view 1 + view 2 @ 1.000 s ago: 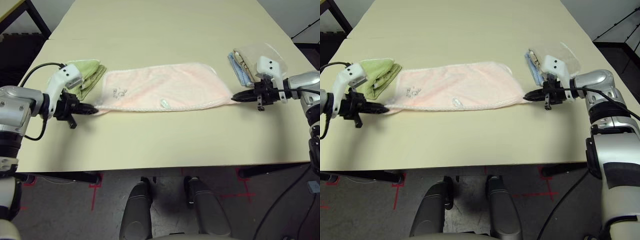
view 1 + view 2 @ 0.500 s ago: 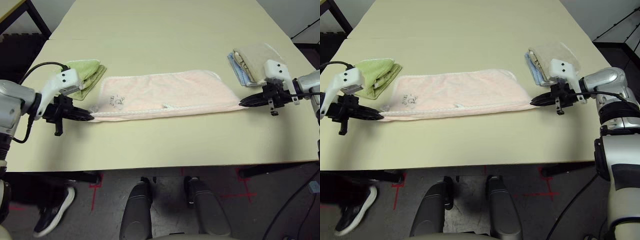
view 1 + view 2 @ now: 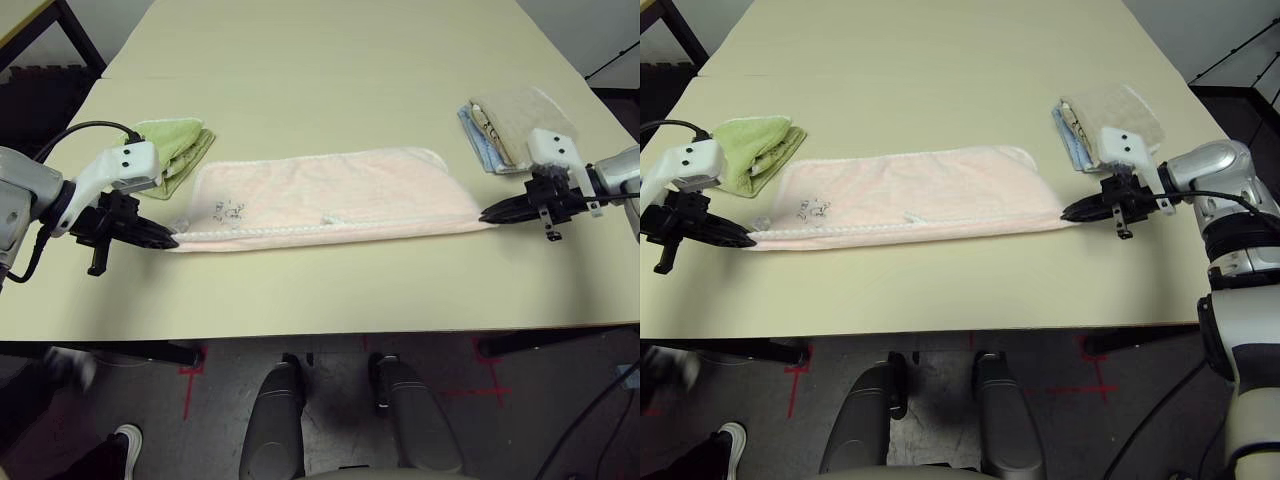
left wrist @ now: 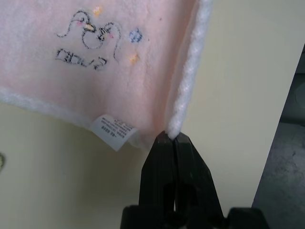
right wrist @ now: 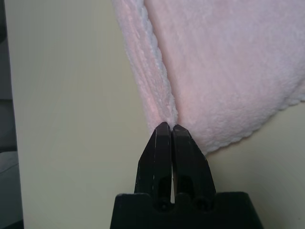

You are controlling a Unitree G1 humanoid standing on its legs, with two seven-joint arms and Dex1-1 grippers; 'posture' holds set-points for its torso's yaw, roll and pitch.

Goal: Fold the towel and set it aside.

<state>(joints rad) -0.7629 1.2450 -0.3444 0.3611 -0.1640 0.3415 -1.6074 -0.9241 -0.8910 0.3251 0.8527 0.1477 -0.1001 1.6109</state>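
A pink towel (image 3: 330,198) lies folded into a long strip across the middle of a beige surface (image 3: 330,60). Both silver arms reach in from the sides, wrists angled down toward the strip's ends. The left end effector (image 3: 168,241) has its fingers pressed together, pinching the towel's left corner. The right end effector (image 3: 488,214) pinches the right corner likewise. A green towel (image 3: 178,147) sits near the left end, a beige-and-blue stack (image 3: 505,118) near the right.

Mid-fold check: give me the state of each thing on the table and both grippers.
Towel: folded once, stretched flat between grippers.
Left gripper: shut on towel's corner.
Right gripper: shut on opposite corner.
Green towel: folded, resting apart.
Beige-and-blue towels: folded, stacked.
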